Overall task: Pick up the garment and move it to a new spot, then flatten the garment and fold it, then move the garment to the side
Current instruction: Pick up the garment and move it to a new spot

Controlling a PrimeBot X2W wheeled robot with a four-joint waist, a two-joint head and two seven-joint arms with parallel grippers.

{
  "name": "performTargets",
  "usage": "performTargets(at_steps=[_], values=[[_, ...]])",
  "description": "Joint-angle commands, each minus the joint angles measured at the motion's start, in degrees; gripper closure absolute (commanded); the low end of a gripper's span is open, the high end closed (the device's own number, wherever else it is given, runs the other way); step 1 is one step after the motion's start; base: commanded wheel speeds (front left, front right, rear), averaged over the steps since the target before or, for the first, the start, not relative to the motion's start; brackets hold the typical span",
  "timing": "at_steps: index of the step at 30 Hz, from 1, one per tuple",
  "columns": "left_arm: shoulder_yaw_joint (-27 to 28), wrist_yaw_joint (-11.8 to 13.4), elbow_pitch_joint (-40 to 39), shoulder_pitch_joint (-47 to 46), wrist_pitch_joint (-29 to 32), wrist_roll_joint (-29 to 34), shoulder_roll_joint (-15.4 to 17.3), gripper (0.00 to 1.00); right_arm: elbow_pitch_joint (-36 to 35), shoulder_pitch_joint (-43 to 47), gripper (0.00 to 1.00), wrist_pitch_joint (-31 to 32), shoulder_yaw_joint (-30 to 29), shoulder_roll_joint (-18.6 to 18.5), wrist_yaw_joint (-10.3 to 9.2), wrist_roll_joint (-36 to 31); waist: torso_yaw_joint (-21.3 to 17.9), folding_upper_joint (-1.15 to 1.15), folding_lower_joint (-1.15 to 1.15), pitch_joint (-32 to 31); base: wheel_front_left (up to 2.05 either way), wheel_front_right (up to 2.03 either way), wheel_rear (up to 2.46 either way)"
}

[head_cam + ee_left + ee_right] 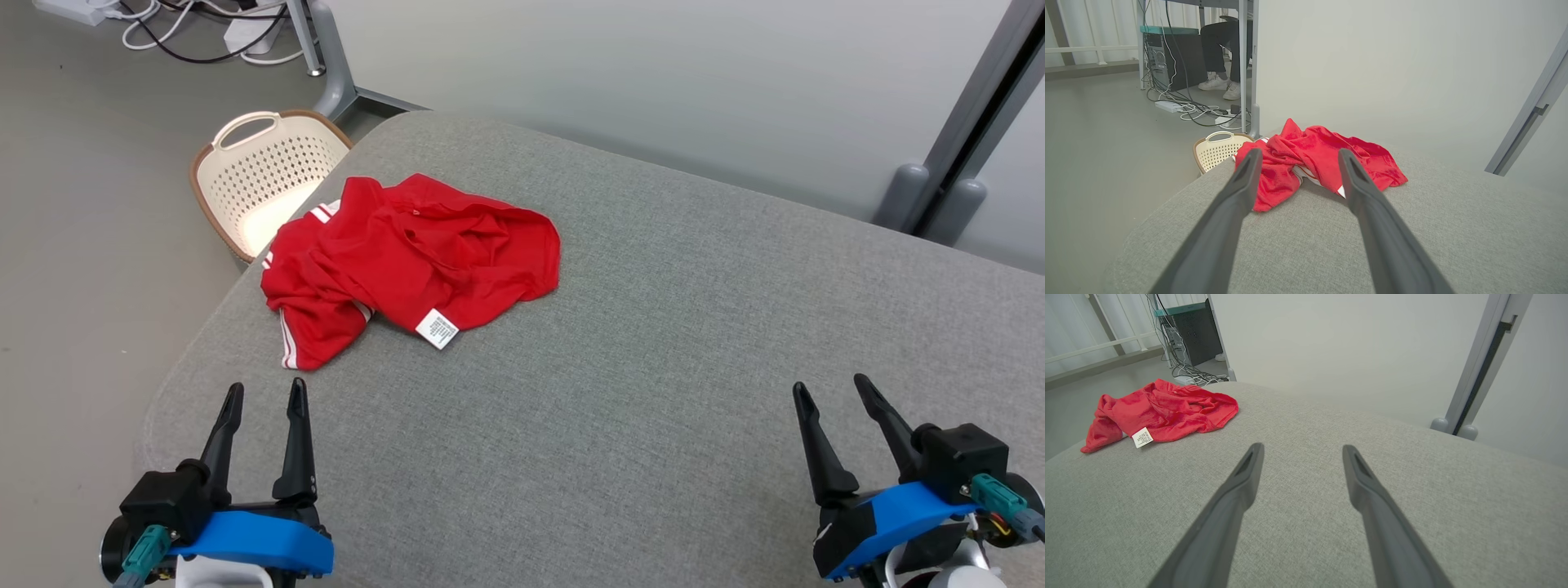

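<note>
grey cushion (653, 367): garment (408, 253) near left edge

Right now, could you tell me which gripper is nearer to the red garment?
Left. The left gripper is just short of the red garment, jaws open, pointing at it; the right gripper sits far across the grey surface, jaws open too.

The garment (408, 261) lies on the table (653, 367) ahead of the left gripper (267, 385), well left of the right gripper (829, 384). Beyond it, a basket (269, 163) stands on the floor (82, 245).
</note>
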Motion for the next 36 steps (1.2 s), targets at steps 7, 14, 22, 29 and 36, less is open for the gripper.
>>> performTargets(at_steps=[7, 14, 22, 29, 36], values=[[-1.7, -0.4, 0.0, -5.5, 0.9, -3.7, 2.0, 0.00, -0.4, -0.7, 0.00, -0.3, 0.4, -0.1, 0.03, 0.0, -1.4, 0.00, 0.00, 1.1, 0.00, 0.00, 0.00], [-0.6, -0.4, -2.8, -17.1, 11.4, -10.7, 7.4, 0.00, -2.1, -2.0, 0.00, 0.5, 0.9, -0.7, 0.03, 0.1, -3.8, 0.00, 0.00, 5.5, 0.00, 0.00, 0.00], [5.9, 1.7, 3.1, -29.4, 27.5, -18.5, 15.0, 0.00, -5.7, -5.2, 0.00, 2.3, 2.3, -1.4, 0.03, -0.5, -9.7, 0.00, 0.00, 13.8, 0.00, 0.00, 0.00], [10.1, 3.0, 7.0, -32.7, 32.1, -20.1, 22.2, 0.00, -9.3, -9.3, 0.00, 3.4, 3.4, -2.3, 0.03, -0.7, -18.1, 0.00, 0.00, 22.3, 0.00, 0.00, 0.00], [14.4, 4.5, 8.0, -30.3, 37.8, -23.4, 27.1, 0.00, -11.8, -11.9, 0.00, 2.7, 2.9, -1.8, 0.02, -0.4, -25.6, 0.00, 0.00, 29.6, 0.00, 0.00, 0.00]])
